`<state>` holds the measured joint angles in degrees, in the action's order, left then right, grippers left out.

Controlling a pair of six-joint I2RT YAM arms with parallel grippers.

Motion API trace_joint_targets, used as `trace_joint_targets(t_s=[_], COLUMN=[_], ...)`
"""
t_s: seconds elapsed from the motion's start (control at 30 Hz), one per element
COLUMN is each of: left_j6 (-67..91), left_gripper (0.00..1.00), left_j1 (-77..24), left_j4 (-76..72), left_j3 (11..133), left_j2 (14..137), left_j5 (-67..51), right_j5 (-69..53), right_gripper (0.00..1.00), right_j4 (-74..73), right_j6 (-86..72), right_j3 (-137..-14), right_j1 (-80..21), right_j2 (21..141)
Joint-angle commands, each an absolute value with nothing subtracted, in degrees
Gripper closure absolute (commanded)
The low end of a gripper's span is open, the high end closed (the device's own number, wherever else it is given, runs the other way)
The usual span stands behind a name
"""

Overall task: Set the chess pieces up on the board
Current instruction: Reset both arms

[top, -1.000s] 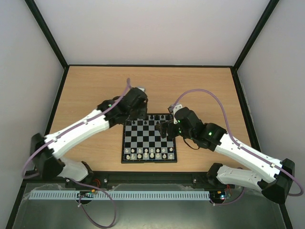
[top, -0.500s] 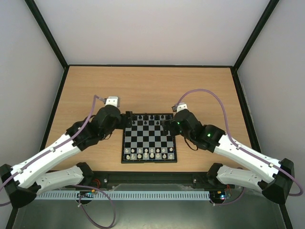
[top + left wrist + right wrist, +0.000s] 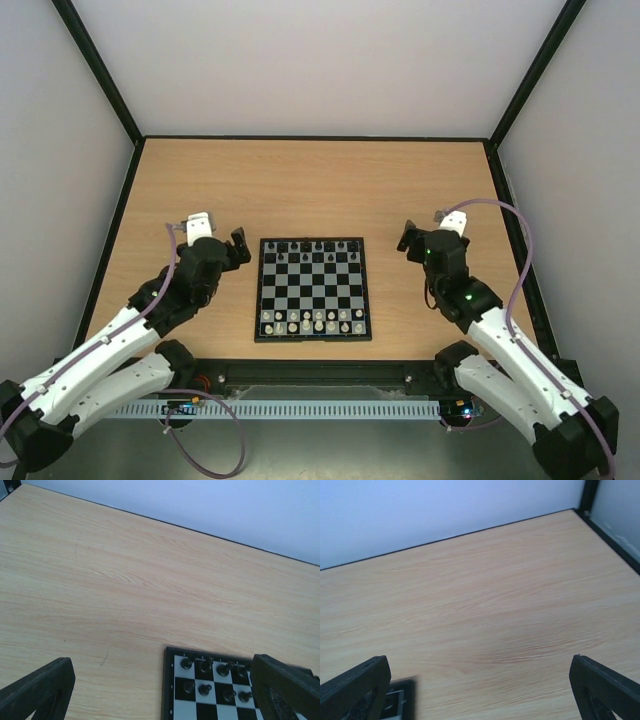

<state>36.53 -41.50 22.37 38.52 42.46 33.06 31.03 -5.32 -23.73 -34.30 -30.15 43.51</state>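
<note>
We start with the left gripper [image 3: 215,240]. Its jaws stand fully apart and nothing is between them. In its wrist view the two dark fingers [image 3: 40,687] sit at the lower corners of the frame, with bare wood and a corner of the board between them.

The board [image 3: 313,290] lies just to the right of this gripper, flat on the table [image 3: 300,180]. The gripper does not touch it. The board's far left corner shows beside the right-hand finger in the left wrist view.

The right gripper [image 3: 432,238] is spread wide in the same way and holds nothing. The board lies to its left, a little further off than it is from the left gripper. In the right wrist view we see only a blurred dark corner of the board by the left-hand finger. The rest of that view is wood grain, the pale back wall [image 3: 445,505], and the black frame and side wall at the upper right.

The black pieces [image 3: 312,250] stand on the board in the two rows along its far edge, roughly level with both grippers. We cannot count them with certainty. The white pieces [image 3: 313,320] fill the two rows on the board's near edge, closer to the arm bases. The squares between the two sets are bare.
</note>
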Motion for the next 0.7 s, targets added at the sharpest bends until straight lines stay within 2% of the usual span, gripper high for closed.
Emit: trace_joint_targets(t_s=[0.0, 0.13, 0.33, 0.6, 0.67], left_j6=[33.91, 30.65, 28.57, 27.55, 27.34], left_gripper=[0.01, 0.01, 0.01, 0.01, 0.01], left_j1=[-39.02, -30.65, -16.88, -12.28, -11.9], left_j4=[11.1, 5.91, -9.65, -17.83, -18.77], left_j3=[36.76, 35.07, 26.4, 23.53, 23.34], left_j2=[44.62, 48.62, 52.71, 57.79, 58.32], left_j5=[37.79, 38.25, 27.58, 23.41, 22.66], right_j5=[33.21, 33.74, 33.55, 28.3, 26.49], right_gripper=[0.01, 0.01, 0.01, 0.01, 0.02], right_j4=[9.65, 22.86, 42.17, 62.98, 61.01], right_j6=[-19.63, -17.76, -14.65, -14.98, -14.1], right_j3=[-28.02, -23.77, -18.44, -14.49, -16.98], right_j1=[-23.43, -16.73, -8.81, -4.08, -4.04], right_j2=[46.25, 54.23, 66.81, 80.93, 83.3])
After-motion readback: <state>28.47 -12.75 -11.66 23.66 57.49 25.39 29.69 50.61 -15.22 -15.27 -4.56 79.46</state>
